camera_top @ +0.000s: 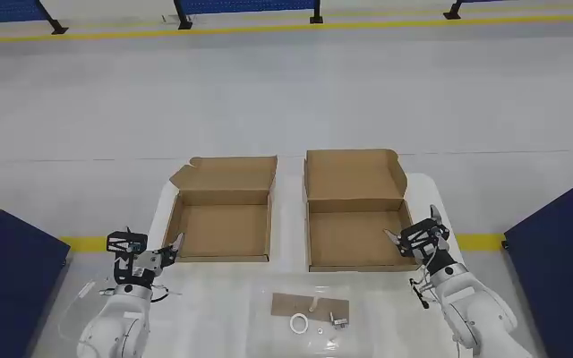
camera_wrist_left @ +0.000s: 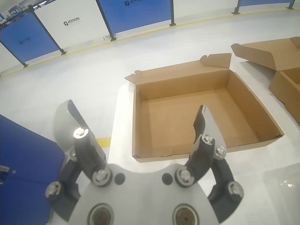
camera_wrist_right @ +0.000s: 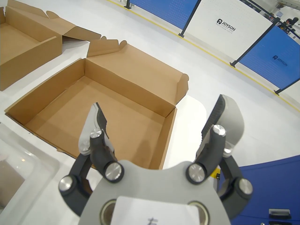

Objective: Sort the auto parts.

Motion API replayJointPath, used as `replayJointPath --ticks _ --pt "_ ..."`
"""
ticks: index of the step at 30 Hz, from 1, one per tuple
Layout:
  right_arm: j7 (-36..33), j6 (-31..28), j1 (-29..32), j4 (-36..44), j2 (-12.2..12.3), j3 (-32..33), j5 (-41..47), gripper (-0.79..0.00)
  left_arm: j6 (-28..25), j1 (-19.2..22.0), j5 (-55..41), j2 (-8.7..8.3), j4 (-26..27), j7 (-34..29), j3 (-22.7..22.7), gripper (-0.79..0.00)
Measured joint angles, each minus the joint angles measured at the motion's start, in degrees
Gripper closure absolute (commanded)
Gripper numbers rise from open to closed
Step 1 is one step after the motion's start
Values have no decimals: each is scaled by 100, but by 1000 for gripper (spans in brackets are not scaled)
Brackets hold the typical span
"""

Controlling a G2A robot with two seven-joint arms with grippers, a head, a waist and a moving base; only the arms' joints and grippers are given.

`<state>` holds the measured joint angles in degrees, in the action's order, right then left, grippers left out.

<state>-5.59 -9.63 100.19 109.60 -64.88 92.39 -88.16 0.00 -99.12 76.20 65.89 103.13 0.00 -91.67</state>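
Two open cardboard boxes stand side by side on the white table, the left box (camera_top: 225,224) and the right box (camera_top: 355,234), both with nothing inside. Near the table's front edge lies a brown card (camera_top: 310,308) with a white ring (camera_top: 299,323) and small metal parts (camera_top: 337,320) beside it. My left gripper (camera_top: 148,250) hangs open near the left box's front left corner; its own view looks into that box (camera_wrist_left: 196,115) past its gripper (camera_wrist_left: 136,115). My right gripper (camera_top: 414,231) is open at the right box's front right corner, the box (camera_wrist_right: 98,108) lying beyond that gripper (camera_wrist_right: 159,111).
A clear plastic tray edge (camera_wrist_right: 25,162) shows near the table's front. Blue panels (camera_top: 27,268) flank the table on both sides (camera_top: 546,259). A yellow floor line (camera_top: 286,27) and blue and white barriers (camera_wrist_left: 131,3) lie far behind.
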Motion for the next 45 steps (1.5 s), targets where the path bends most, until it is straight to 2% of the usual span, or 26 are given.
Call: replayJointPath --ticks 2,5,8,13,20,26,33,41,45 --pt "-17 -157 -13 44 10 -35 -96 -785 0 0 0 0 0 0 0 -785" --pt "-196 -767 -42 205 42 -5 -1 -785 0 0 0 0 0 0 0 -785" --pt "-630 -1512 -46 467 95 91 24 -785 0 0 0 0 0 0 0 -785" --pt "-1790 -2753 -47 700 152 113 357 -785 0 0 0 0 0 0 0 -785" --pt "-1626 -2580 -48 704 153 97 327 -785 0 0 0 0 0 0 0 -785" --pt "-2193 -3397 -161 978 220 27 322 -785 0 0 0 0 0 0 0 -785" --pt "-3422 -4459 -476 1253 292 -293 431 -785 0 0 0 0 0 0 0 -785" --pt "-3348 -4372 -466 1251 291 -284 426 -785 0 0 0 0 0 0 0 -785" --pt "-3656 -4686 -470 1482 327 -463 288 -785 0 0 0 0 0 0 0 -785"
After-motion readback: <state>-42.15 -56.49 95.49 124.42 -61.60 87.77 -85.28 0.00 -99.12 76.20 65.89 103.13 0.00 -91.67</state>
